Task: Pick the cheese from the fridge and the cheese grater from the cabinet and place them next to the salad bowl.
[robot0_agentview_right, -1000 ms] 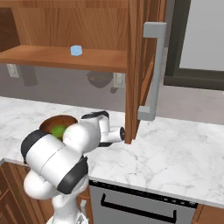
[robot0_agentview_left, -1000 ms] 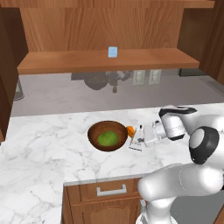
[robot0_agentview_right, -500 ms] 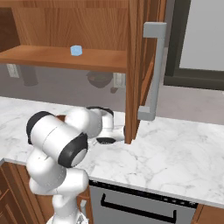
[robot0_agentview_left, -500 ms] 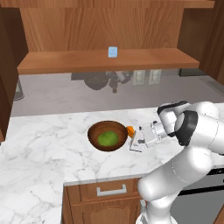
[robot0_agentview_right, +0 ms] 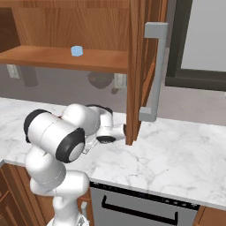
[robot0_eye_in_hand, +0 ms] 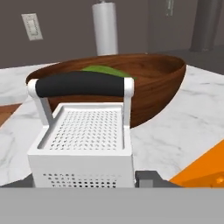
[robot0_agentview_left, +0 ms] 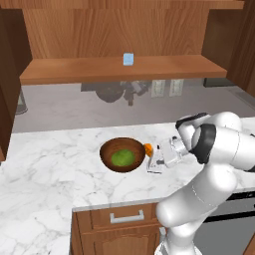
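The cheese grater point(robot0_agentview_left: 155, 163), a pale box with a dark handle, stands on the marble counter just right of the salad bowl point(robot0_agentview_left: 104, 151). In the hand view the cheese grater point(robot0_eye_in_hand: 83, 135) sits close in front, with the wooden bowl point(robot0_eye_in_hand: 157, 87) right behind it. My gripper point(robot0_agentview_left: 161, 160) reaches in from the right, and its fingertips point(robot0_eye_in_hand: 151, 177) flank the grater's base, shut on it. The orange cheese point(robot0_agentview_left: 148, 148) lies against the bowl's right rim, and an edge of the cheese point(robot0_eye_in_hand: 202, 170) shows beside the grater. Above, the cabinet point(robot0_agentview_left: 109, 69) stands open. The fridge is out of view.
A small light-blue cup point(robot0_agentview_left: 128, 59) stands on the cabinet shelf. The open cabinet door point(robot0_agentview_right: 134, 70) with its grey handle point(robot0_agentview_right: 154, 75) hangs over the counter right of my arm. A drawer point(robot0_agentview_left: 127, 217) sits below the counter edge.
My arm's elbow has swung in and up. The gripper and the grater have stayed beside the bowl.
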